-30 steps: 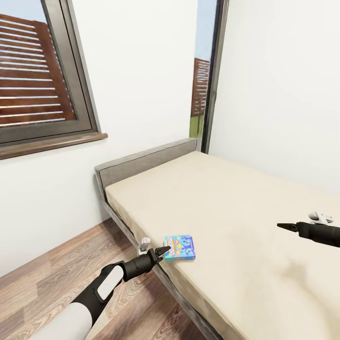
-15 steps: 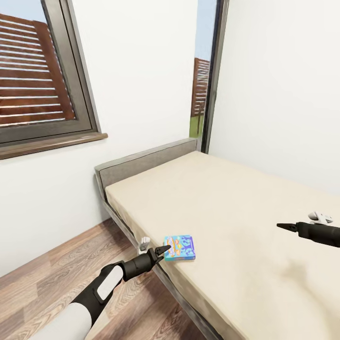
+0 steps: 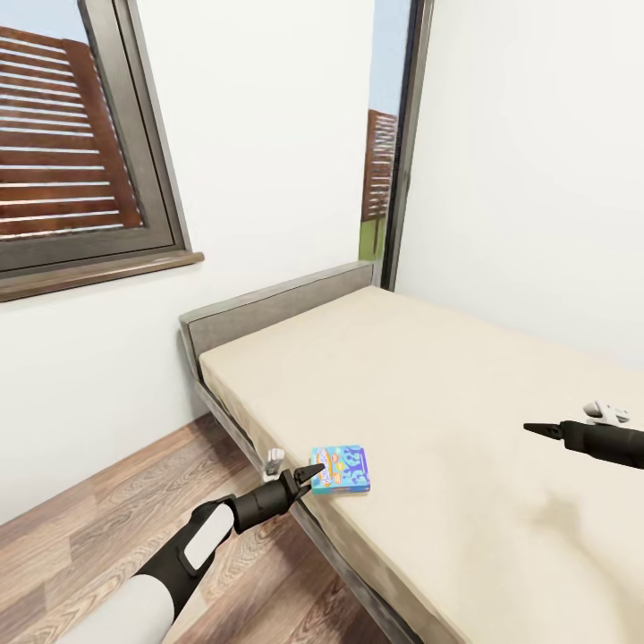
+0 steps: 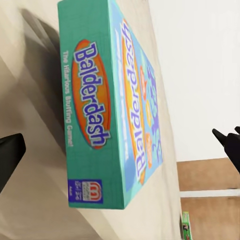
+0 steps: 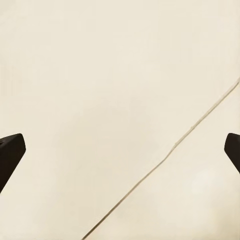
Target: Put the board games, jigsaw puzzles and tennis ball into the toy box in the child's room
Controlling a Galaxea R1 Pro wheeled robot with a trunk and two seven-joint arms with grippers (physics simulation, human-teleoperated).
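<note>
The blue Balderdash board game [image 3: 341, 470] lies flat near the bed's [image 3: 465, 420] floor-side edge, the left gripper [image 3: 312, 472] spread wide right at its near end, so the pick-up looks at hand: advance, then pinch; the right gripper [image 3: 537, 429], also spread, hovers well apart.

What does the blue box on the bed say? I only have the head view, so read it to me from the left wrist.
Observer: The box reads Balderdash, both on its blue top and on its teal side.
Operator: Now report the left tool's jaws.
Observer: The left tool is open. Its wrist view shows one finger at each edge, with the box lying ahead of them.
</note>
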